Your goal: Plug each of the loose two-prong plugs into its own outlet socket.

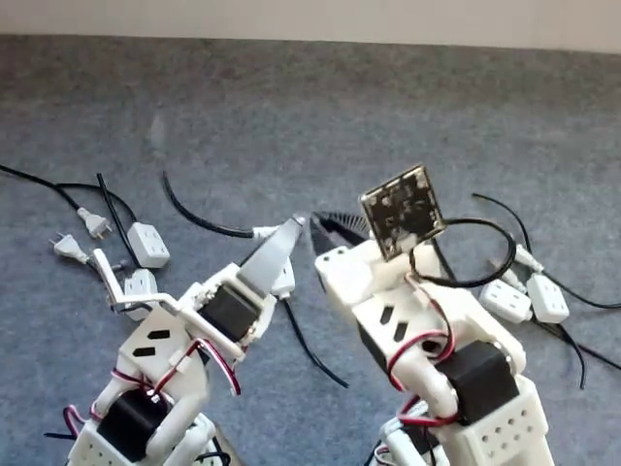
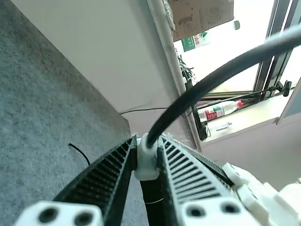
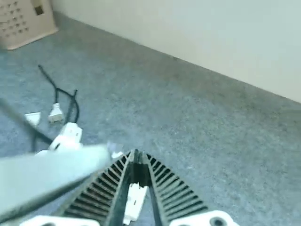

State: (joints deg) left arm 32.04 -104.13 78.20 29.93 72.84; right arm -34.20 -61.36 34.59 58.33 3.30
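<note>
Two arms are close together above the carpet [image 1: 291, 116].
The left gripper [image 2: 146, 155] is clamping a plug [image 2: 146, 165] by its collar, its cable [image 2: 211, 77] trailing away. The right gripper [image 3: 135, 157] is empty. Sockets [image 1: 147, 243] are lying on either side.

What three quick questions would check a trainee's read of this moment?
1. True or false: the left gripper is shut on a white plug.
2. That plug's cable is: A white, B black, C red?
3. A loose plug lies on the carpet; nearer which arm?
Key: 1 true; 2 B; 3 the left arm.
</note>
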